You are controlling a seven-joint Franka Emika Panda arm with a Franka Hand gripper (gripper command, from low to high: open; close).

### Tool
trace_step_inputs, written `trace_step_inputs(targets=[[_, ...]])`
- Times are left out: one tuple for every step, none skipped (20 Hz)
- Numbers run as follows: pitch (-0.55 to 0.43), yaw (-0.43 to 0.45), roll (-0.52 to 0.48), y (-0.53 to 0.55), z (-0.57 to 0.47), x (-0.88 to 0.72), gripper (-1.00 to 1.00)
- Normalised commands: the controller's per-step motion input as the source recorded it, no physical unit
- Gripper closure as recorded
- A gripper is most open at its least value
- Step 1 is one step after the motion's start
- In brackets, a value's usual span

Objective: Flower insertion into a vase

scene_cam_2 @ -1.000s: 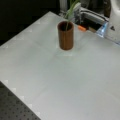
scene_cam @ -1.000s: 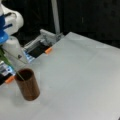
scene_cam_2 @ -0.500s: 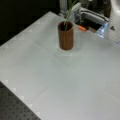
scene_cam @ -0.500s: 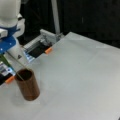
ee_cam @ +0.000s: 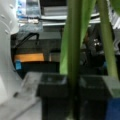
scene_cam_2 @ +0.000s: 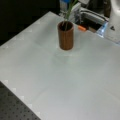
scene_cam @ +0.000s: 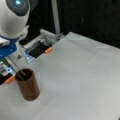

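Both front views show a flat, matte white table carrying the vase, a straight-sided brown wood-grained cylinder near a front view's left edge. A thin green flower stem slants into its mouth. In the wrist view, the gripper's dark blocky fingers pinch that stem.

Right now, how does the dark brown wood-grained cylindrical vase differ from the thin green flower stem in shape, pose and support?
The dark brown wood-grained cylindrical vase is round and taller than it is wide; the thin green flower stem is long and slender. The vase stands upright on the white table; the stem leans. The vase stands free, while the stem is clamped in the gripper jaws. They share one spot: the stem's lower end is inside the vase.
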Motion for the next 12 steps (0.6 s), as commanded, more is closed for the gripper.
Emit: trace_step_inputs(targets=[[0.415,-0.141,-0.182,0.05,0.03,0.17,1.00],[0.401,-0.133,-0.170,0.04,0.01,0.18,1.00],[0.370,-0.114,-0.166,0.03,-0.04,0.21,1.00],[0.344,-0.101,-0.156,0.01,-0.07,0.23,1.00],[0.323,-0.093,-0.145,0.00,-0.08,0.25,1.00],[0.266,-0.062,-0.143,-0.02,-0.11,0.25,1.00],[0.233,-0.050,-0.122,-0.03,-0.15,0.27,1.00],[0.217,-0.046,-0.112,-0.04,-0.16,0.28,1.00],[0.176,-0.046,-0.097,-0.05,-0.20,0.29,1.00],[0.143,-0.043,-0.087,-0.05,-0.25,0.29,1.00],[0.127,-0.043,-0.087,-0.05,-0.27,0.29,1.00],[0.101,-0.038,-0.085,-0.05,-0.30,0.30,1.00]])
